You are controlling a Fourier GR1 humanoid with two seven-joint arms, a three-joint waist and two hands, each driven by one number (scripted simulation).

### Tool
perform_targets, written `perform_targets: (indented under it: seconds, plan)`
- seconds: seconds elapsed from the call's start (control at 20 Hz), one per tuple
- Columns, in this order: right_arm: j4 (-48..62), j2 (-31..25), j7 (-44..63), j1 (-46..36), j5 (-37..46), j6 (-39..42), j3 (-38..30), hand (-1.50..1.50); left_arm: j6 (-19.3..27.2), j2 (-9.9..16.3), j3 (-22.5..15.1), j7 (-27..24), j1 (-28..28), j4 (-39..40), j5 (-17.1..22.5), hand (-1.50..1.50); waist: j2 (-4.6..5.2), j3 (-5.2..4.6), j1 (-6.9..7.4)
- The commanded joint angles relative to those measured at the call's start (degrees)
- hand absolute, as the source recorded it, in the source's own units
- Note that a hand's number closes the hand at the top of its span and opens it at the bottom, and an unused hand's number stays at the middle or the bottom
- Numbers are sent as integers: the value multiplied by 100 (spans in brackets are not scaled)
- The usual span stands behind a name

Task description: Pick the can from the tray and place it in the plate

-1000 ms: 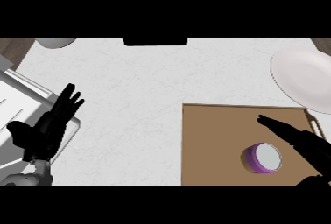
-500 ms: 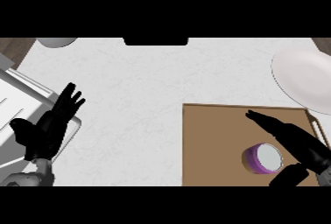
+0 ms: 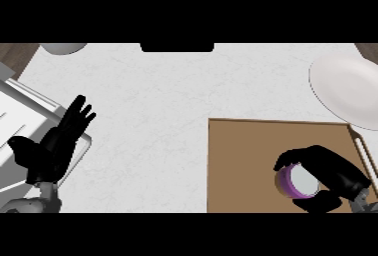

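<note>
Right hand (image 3: pixel 332 170): fingers curled round can (image 3: pixel 297 181) on tray (image 3: pixel 236 165).
Left hand (image 3: pixel 52 147): open, resting.
Risk: can may slip before reaching plate (image 3: pixel 343 85).

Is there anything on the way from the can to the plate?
Nothing visible. The right hand curls round the can on the tray; the plate lies beyond the tray's far right corner, with only bare tray and counter between.

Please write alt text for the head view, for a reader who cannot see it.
The robot's right hand curls around a purple-rimmed can standing on a brown tray at the lower right of a white counter. A white plate lies beyond the tray at the right edge. The left hand rests open at the left.
</note>
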Motion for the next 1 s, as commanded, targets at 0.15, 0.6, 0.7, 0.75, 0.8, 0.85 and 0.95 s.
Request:
perform_targets:
  seconds: [0.15,0.6,0.7,0.75,0.8,0.85,0.95]
  plan:
    - [-65,162,-497,347,302,-167,-7,150,-135,67,290,123,-335,670,27,0,100,-66,-78]
    - [76,815,-326,-31,1122,-1191,-116,150,-82,-35,304,83,-431,799,-80,0,116,-64,-56]
    - [495,732,-487,-563,1050,-1015,-347,150,-136,-37,282,-118,-359,943,-147,0,130,-66,-17]
    - [996,900,-515,-1118,971,-1010,-500,150,-106,37,298,224,-634,729,-112,0,150,-61,47]
    - [876,1074,-287,-1121,1150,-1001,-288,150,-149,14,278,-9,-389,879,-181,0,134,-66,23]
    - [1111,1038,-704,-1025,1294,-1466,-421,150,22,-172,199,-67,-523,958,-278,0,139,-63,-13]
    - [869,966,-611,-1344,1021,-1552,-951,150,-60,-40,294,225,-513,739,-131,0,132,-63,-41]
